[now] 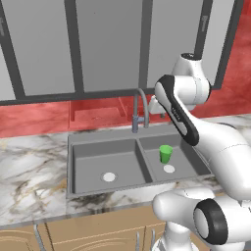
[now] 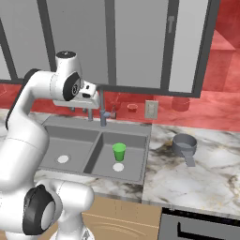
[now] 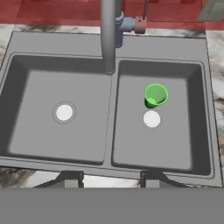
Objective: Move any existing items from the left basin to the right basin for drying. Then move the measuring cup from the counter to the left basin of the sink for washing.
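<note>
The sink has a wide left basin [image 1: 93,164] [image 2: 70,143] [image 3: 35,118], bare except for its white drain. In the narrower right basin [image 1: 184,164] [image 2: 136,150] [image 3: 186,131] a small green cup [image 1: 165,153] [image 2: 119,152] [image 3: 155,95] stands upright beside the drain. The grey measuring cup [image 2: 183,144] sits on the marble counter [image 2: 201,178] to the right of the sink. My gripper [image 2: 81,111] [image 3: 110,180] hangs high over the sink near the tap [image 1: 140,110] [image 2: 102,112] [image 3: 109,35]. It is open, with nothing between its fingers.
Grey wall cabinets hang above a red backsplash with a wall outlet [image 2: 150,108]. The counter [image 1: 29,171] also stretches left of the sink. A dark appliance front [image 2: 201,225] lies below the counter at the lower right.
</note>
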